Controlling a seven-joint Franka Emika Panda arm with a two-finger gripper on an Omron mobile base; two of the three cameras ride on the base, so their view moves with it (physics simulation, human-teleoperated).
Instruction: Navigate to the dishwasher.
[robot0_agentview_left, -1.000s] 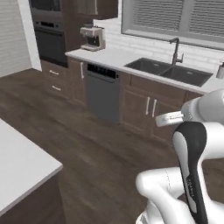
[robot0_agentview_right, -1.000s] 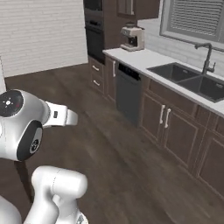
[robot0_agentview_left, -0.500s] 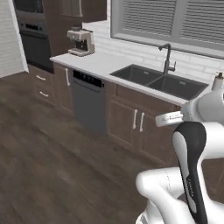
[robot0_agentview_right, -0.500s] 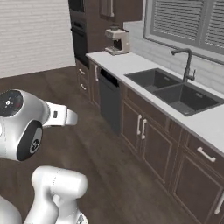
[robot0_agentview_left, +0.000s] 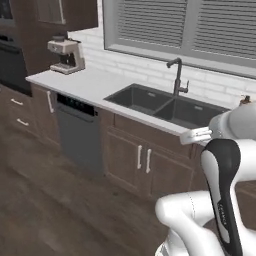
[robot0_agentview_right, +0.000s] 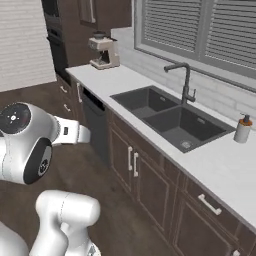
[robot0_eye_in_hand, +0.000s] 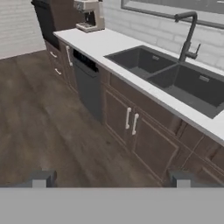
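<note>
Left base view has shifted with the driving base: the dishwasher (robot0_agentview_left: 79, 134) now sits nearer, left of centre, under the bench (robot0_agentview_left: 85, 85) beside the sink (robot0_agentview_left: 165, 104). Its grey front stands upright, facing the room, control strip across the top. The hand (robot0_eye_in_hand: 109, 178) is wide open, holding nothing.

Even, soft rendered light, faint shadows, slightly blurry detail.
</note>
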